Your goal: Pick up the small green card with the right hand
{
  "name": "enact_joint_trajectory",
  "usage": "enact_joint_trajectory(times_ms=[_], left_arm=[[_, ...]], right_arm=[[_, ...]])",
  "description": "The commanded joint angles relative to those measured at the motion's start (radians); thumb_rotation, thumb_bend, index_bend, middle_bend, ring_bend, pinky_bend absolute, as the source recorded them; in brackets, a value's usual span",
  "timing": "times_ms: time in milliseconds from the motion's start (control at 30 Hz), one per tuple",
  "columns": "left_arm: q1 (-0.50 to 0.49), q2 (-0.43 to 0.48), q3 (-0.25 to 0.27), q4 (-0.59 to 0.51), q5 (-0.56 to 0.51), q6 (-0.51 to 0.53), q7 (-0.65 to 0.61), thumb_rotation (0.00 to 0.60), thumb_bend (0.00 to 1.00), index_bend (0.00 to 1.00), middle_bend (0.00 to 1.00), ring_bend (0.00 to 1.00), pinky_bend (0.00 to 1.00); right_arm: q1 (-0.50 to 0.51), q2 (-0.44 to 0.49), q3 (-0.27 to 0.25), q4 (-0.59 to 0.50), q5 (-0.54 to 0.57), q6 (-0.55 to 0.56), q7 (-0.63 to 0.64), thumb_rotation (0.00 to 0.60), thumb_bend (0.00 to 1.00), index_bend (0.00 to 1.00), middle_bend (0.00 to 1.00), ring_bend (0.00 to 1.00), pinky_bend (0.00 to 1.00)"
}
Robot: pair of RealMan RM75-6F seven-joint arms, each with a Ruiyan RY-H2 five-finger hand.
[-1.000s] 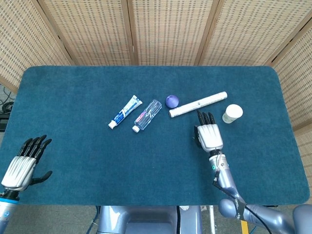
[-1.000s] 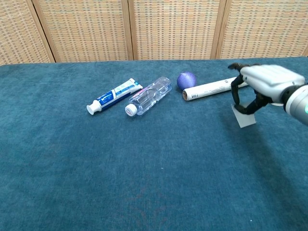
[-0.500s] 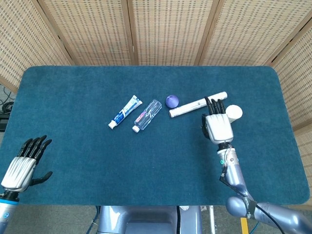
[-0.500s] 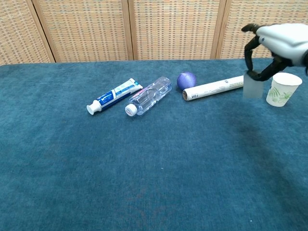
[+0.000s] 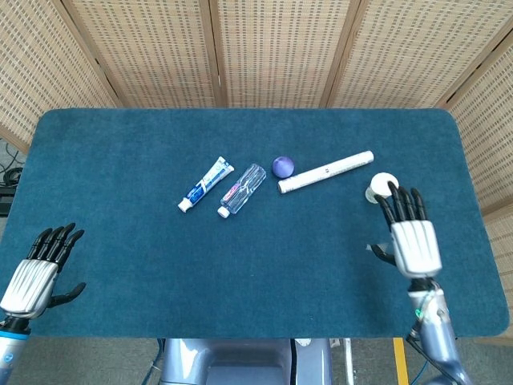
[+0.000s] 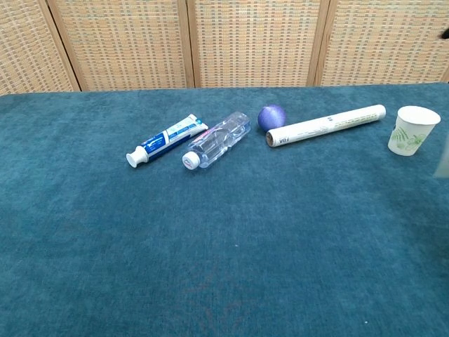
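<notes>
My right hand [image 5: 413,241] hovers over the right side of the table, seen from above with its fingers pointing away from me and the thumb out to the left. The small green card is at its thumb in the head view. In the chest view only a pale sliver of the card [image 6: 444,156] shows at the right edge, raised off the cloth, and the hand is open and level. My left hand [image 5: 36,269] rests open at the near left corner, holding nothing.
A white paper cup [image 6: 412,130] stands just beyond the right hand's fingertips. Further left along the blue table [image 5: 160,265] lie a white roll [image 6: 326,125], a purple ball [image 6: 271,116], a clear bottle [image 6: 217,139] and a toothpaste tube [image 6: 167,140].
The right hand has lifted the card and carried it right and back toward me, past the cup and almost out of the chest view. The left hand has stayed put.
</notes>
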Motion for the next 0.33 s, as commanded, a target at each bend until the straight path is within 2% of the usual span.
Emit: enact_joint_trajectory(times_ms=[33,167,333], left_arm=[[0.006,-0.007,-0.001,-0.002,0.0,0.009,0.015,0.6,0.25,0.0,0.0,0.0,0.0],[0.01,-0.018,-0.004,0.0,0.009,0.024,0.036,0.6,0.25,0.0,0.0,0.0,0.0],[0.014,-0.025,-0.003,0.002,0.006,0.026,0.053,0.6,0.25,0.0,0.0,0.0,0.0]], right_arm=[[-0.092,0.053,-0.083,0.017,-0.105,0.094,0.086,0.6,0.05,0.09,0.0,0.0,0.0],[-0.15,0.08,-0.128,0.032,-0.158,0.143,0.12,0.6,0.05,0.09,0.0,0.0,0.0],[-0.188,0.084,-0.147,0.059,-0.195,0.176,0.141,0.6,0.05,0.09,0.0,0.0,0.0]])
